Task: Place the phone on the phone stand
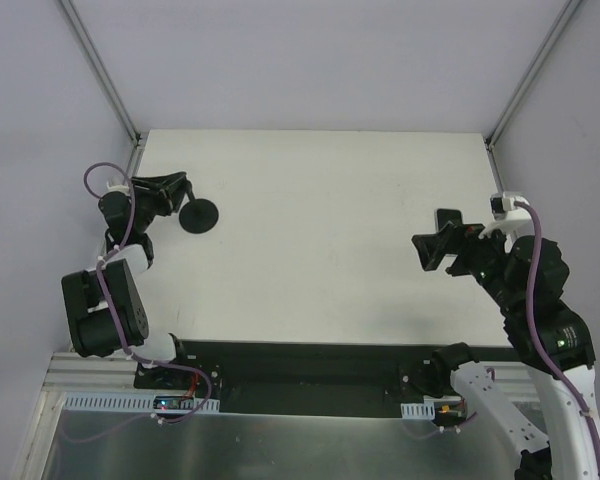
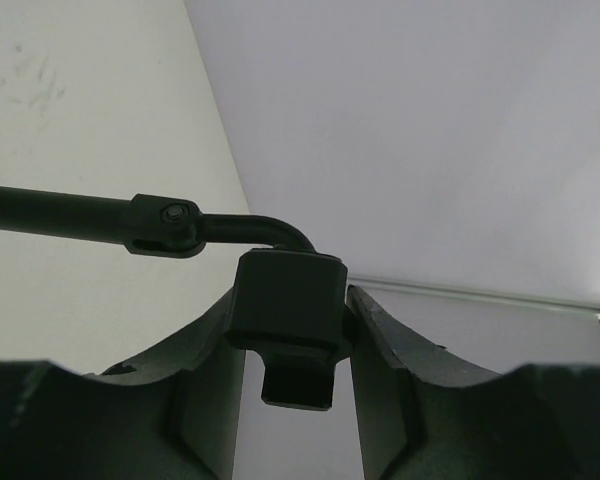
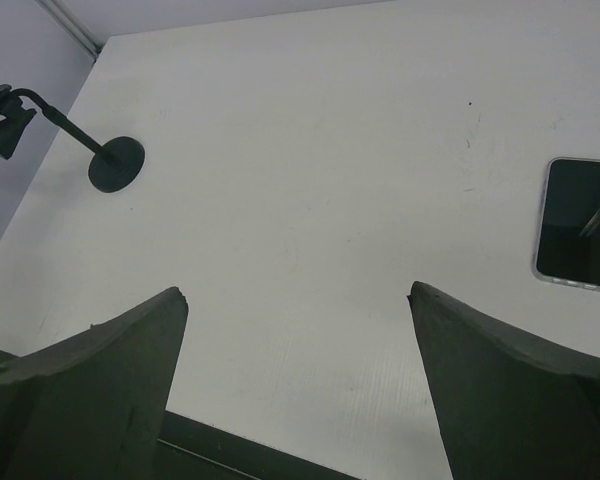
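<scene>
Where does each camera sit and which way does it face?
Top external: above and behind, looking down on the table; left arm and right arm show.
Left wrist: on the left arm, facing the phone stand, holder between its fingers.
Right wrist: looks across the table past its open fingers at the phone.
Shared: top and right wrist show the stand's base.

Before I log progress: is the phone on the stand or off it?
Off. Phone lies flat on the table, apart from the stand.
</scene>
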Robot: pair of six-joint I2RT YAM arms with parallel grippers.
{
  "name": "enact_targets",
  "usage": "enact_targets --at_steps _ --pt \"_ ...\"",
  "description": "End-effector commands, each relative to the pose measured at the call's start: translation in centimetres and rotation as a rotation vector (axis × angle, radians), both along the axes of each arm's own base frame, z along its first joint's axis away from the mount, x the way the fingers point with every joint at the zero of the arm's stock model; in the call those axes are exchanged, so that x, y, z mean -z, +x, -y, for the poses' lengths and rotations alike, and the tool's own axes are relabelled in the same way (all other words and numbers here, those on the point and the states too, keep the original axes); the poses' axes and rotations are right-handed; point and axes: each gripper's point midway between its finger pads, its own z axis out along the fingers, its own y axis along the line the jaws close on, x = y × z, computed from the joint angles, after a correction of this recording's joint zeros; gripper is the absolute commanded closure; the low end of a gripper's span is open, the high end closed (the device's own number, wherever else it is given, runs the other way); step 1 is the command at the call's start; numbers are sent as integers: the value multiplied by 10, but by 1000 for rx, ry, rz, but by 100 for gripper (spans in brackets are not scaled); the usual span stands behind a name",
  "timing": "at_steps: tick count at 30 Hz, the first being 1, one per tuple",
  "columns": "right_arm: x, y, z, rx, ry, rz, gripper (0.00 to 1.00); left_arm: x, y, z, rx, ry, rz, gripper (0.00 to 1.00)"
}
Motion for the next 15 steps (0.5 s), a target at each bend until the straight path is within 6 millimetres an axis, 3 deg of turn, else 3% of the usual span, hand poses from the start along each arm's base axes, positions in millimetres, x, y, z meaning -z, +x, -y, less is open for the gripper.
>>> enact_targets --at_steps 1,4,5,7,8,9,11,15 --pt "-1 8 -6 -6 33 5 4 -59 -20 39 57 12 178 100" --pt "4 11 -10 -16 45 -8 4 -66 -37 81 86 26 173 100" --pt "5 12 -11 -18 47 -14 4 -57 -45 110 142 41 137 100" --pt "9 15 -16 -37 56 -30 4 -61 -55 122 82 70 144 100" --pt "11 15 -18 -41 65 -37 4 -54 -68 155 145 82 122 100" --pt "12 16 -21 -54 71 -38 4 -53 -66 153 74 89 113 100" --pt "17 19 -26 -63 85 -51 4 -50 -77 170 76 86 114 100" --pt "29 22 -35 -96 101 -92 4 -43 -91 223 151 49 72 100"
